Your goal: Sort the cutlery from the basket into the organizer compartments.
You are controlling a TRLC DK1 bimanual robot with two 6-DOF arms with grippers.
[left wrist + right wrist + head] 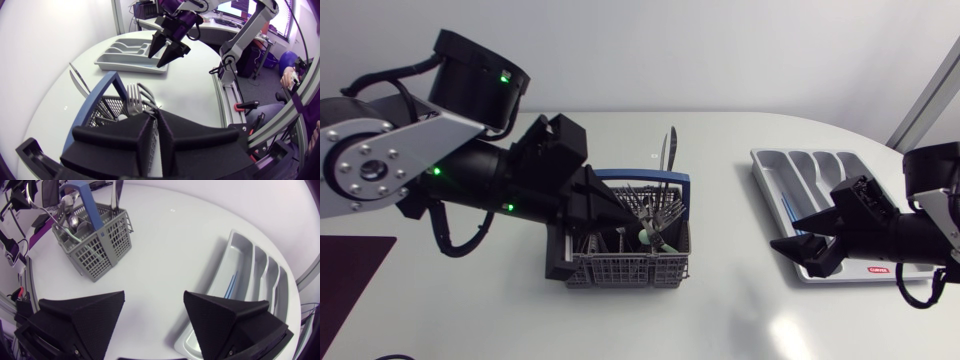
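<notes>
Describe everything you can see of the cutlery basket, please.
The basket looks like grey plastic, with grid walls and a blue handle arching over it. It stands upright on the white table, near the middle and well apart from the organizer. Forks and knives stick up out of it. The left gripper reaches into it over the rim.

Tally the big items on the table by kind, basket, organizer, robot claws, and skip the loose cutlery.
Basket: 1
Organizer: 1
Claws: 2, left claw shut on a fork, right claw open
Total: 4
</notes>
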